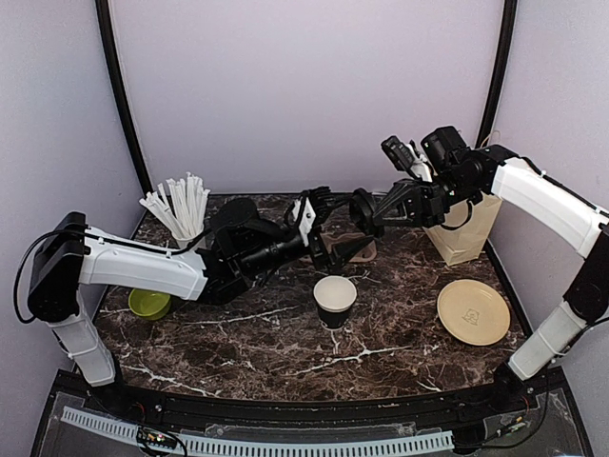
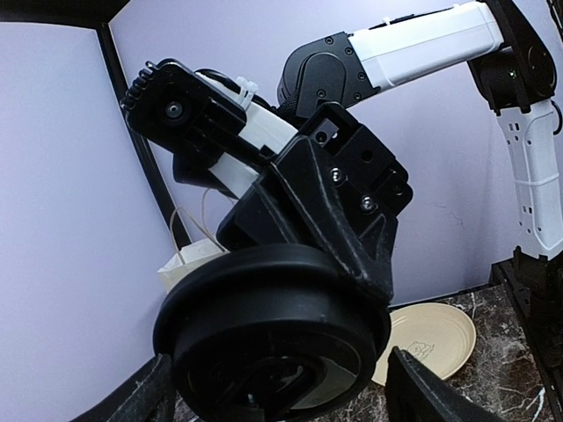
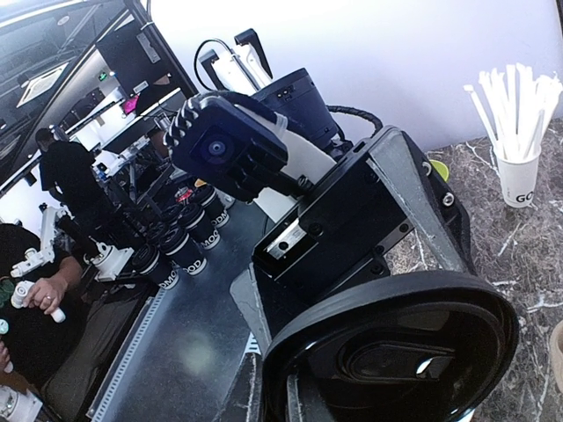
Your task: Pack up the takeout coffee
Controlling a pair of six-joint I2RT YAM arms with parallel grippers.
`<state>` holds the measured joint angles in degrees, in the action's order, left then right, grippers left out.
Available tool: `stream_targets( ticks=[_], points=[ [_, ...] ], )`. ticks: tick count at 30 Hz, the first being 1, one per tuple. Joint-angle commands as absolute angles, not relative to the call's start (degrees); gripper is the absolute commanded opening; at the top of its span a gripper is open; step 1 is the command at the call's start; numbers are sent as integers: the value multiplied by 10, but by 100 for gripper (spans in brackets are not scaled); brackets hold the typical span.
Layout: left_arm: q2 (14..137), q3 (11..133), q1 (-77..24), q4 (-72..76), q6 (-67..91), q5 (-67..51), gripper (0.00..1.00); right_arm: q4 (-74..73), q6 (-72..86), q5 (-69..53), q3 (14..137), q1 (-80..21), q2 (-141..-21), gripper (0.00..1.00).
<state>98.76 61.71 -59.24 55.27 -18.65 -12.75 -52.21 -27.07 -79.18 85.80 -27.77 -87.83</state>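
The coffee cup (image 1: 335, 300) stands open near the middle of the marble table (image 1: 285, 357), dark sleeve below, white band at the rim, no writing readable on it. Up at its 1 o'clock, in the air, the black lid (image 1: 363, 209) sits right where the two arms meet. The left claw (image 1: 335, 214) comes in from 9 o'clock of the lid, its fingers (image 2: 422, 387) spread wide either side of the rim. The right claw (image 1: 381, 211) comes from 3 o'clock with one finger lying across the lid's edge. The right one actually pinches it, the left is open and holds nothing; each wrist view is filled by the lid and the other claw's body. Around the cup there's bare marble at 6 o'clock down to the near edge. A tan plate (image 1: 473, 311) lies at 3 o'clock, well apart, its faint stamp too small to read. A paper bag (image 1: 463, 233) stands at 2 o'clock against the right wall. The green bowl (image 1: 150, 303) at 9 o'clock is half hidden under the left arm. The straw cup (image 1: 183, 217) at 10 o'clock shows only "GO" in the right wrist view, the rest hidden round the cup's curve. Something brown (image 1: 347, 249) at 12 o'clock is hard to make out beneath the claws.
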Motion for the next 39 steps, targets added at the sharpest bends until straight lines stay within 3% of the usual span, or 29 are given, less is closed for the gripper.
stream_targets(
  ticks=[1,7,20,25,28,32,35,39],
  points=[
    [990,633,-598,580,-199,-116,83,-500,-261,-805,853,-283,-869,5],
    [990,634,-599,582,-195,-95,78,-488,-255,-803,845,-282,-867,5],
    [1003,652,-600,585,-181,-67,84,-469,-240,-803,836,-282,-866,6],
    [996,648,-601,576,-184,-58,81,-467,-240,-799,833,-282,-869,7],
    [981,643,-601,560,-181,-54,78,-476,-245,-775,836,-282,-870,15],
    [940,640,-601,476,-171,-50,77,-563,-334,-681,861,-269,-860,39],
    [898,654,-601,352,-154,-36,77,-585,-361,-633,851,-232,-834,46],
    [858,685,-601,165,-120,-29,77,-586,-377,-596,830,-176,-805,47]
  ],
)
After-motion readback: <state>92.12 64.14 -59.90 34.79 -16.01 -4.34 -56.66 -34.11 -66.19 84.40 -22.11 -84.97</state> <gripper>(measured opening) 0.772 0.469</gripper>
